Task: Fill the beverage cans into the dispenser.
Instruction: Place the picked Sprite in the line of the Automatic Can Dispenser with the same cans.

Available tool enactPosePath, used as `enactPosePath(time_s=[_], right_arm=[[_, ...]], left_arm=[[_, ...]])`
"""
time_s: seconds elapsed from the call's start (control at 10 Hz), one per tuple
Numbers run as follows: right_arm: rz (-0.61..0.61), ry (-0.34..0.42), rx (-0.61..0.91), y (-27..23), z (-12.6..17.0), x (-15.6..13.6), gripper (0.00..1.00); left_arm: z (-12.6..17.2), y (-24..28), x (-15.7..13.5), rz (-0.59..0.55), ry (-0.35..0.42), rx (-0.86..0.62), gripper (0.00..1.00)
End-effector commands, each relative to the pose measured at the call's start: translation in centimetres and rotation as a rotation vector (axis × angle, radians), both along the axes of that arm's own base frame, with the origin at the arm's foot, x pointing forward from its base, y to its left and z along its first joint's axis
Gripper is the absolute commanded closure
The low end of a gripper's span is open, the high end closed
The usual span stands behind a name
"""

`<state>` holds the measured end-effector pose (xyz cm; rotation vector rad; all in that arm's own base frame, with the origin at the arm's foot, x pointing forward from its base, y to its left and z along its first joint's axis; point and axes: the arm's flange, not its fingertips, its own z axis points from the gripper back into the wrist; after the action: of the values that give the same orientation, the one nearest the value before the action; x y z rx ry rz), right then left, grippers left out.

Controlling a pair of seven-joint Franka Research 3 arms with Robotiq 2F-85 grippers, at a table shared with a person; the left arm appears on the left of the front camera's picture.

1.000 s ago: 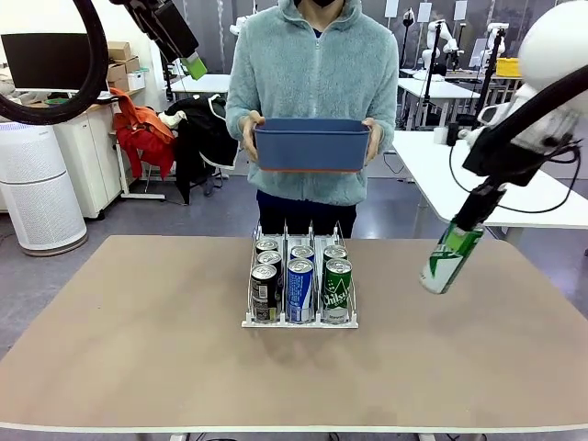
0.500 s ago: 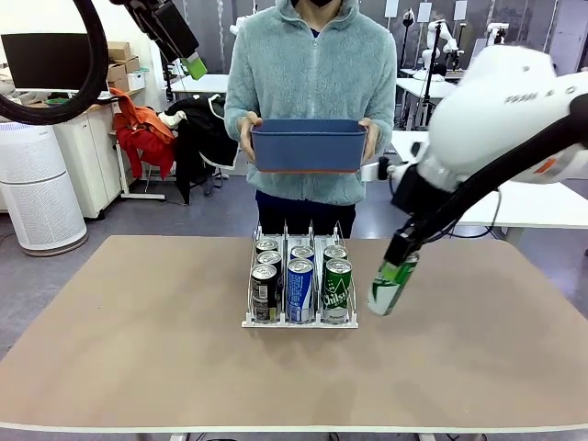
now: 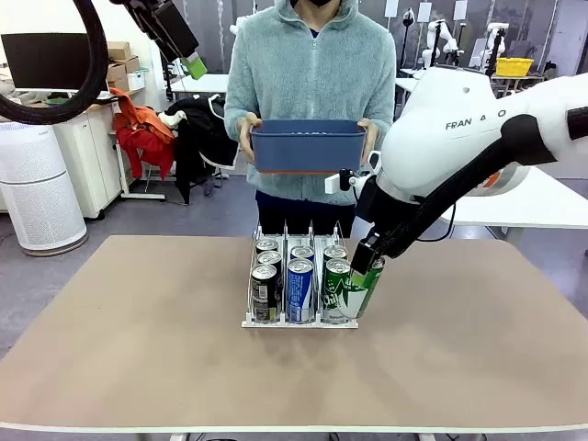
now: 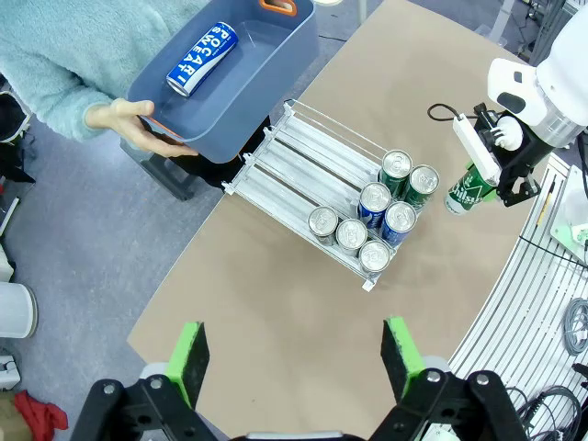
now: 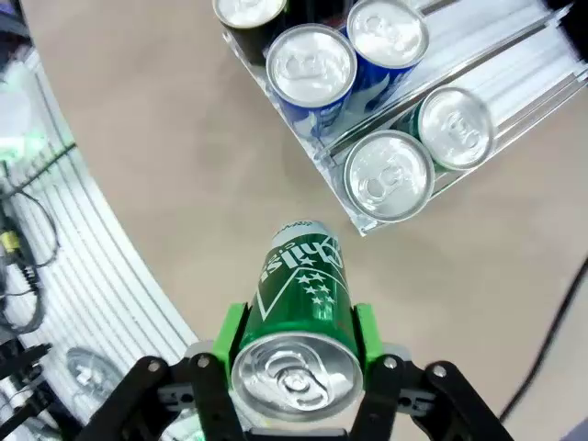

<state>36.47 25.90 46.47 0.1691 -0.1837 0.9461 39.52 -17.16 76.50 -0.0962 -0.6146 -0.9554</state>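
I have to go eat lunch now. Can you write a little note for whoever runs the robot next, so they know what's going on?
Left gripper: open, empty, high above the table.
Right gripper: shut on a green can, tilted, close beside the rack near its green lane, not in yet.
Done: seven cans stand in the rack: three black, two blue, two green.
Left: put the green can in. One blue can lies in the bin that the person holds.

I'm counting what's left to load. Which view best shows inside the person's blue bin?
Left wrist view looks down into the bin, one blue can lying inside. Front view gives its outer wall; right wrist view faces the held green can and dispenser.
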Motion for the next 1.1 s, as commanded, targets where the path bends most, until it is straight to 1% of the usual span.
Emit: enactPosePath(time_s=[0.0,0.1,0.3,0.4,0.5,0.6,0.7,0.8,0.9,1.0], right_arm=[[-0.036,0.006,0.001,-0.6,0.0,-0.5,0.42],[-0.036,0.006,0.001,-0.6,0.0,-0.5,0.42],[0.013,0.014,0.005,-0.4,-0.4,0.4,0.42],[0.005,0.012,0.038,0.2,-0.9,0.9,0.42],[0.011,0.003,0.035,0.7,-1.2,1.6,0.42],[0.024,0.009,0.033,0.5,-0.9,2.4,0.42],[0.036,0.005,0.036,0.7,-0.7,3.0,0.42],[0.044,-0.024,0.029,1.3,-0.8,3.6,0.42],[0.043,-0.034,0.027,1.7,-0.8,4.1,0.42],[0.041,-0.027,0.024,1.7,-0.7,4.3,0.42]], left_arm=[[0.0,0.2,0.0,0.001,0.001,-0.001,0.0],[0.0,0.2,0.0,0.001,0.001,-0.001,0.0],[0.0,0.2,0.0,0.001,0.001,-0.001,0.0],[0.0,0.2,0.0,0.001,0.001,-0.001,0.0],[0.0,0.2,0.0,0.001,0.001,-0.001,0.0],[0.0,0.2,0.0,0.001,0.001,-0.001,0.0],[0.0,0.2,0.0,0.001,0.001,-0.001,0.0],[0.0,0.2,0.0,0.001,0.001,-0.001,0.0],[0.0,0.2,0.0,0.001,0.001,-0.001,0.0],[0.0,0.2,0.0,0.001,0.001,-0.001,0.0]])
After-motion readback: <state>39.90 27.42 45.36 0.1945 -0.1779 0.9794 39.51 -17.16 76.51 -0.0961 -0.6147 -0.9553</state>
